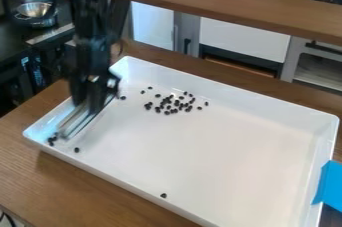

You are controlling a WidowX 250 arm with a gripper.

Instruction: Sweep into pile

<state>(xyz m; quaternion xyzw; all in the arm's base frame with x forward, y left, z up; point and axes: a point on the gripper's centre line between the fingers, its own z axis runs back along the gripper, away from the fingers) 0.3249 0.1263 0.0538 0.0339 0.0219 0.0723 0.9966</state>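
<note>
The gripper point(95, 93) is over the left side of a white tray point(227, 151), shut on a thin, pale, flat-edged tool point(81, 121). The tool slants down to the tray's floor near the left wall. Several dark beans point(175, 103) lie loosely grouped in the upper-left part of the tray. A few more beans point(52, 140) sit beside the tool's lower end in the left corner. Single beans lie by the gripper point(123, 97), right of the corner point(77, 149) and near the front wall point(163, 195). The gripper and tool hide part of the tray's left wall.
The tray stands on a brown wooden table point(80, 186). A raised wooden shelf point(234, 3) runs behind it. A blue piece point(328, 186) covers part of the tray's right rim. At the upper left, a metal bowl point(35, 10) stands on a dark surface.
</note>
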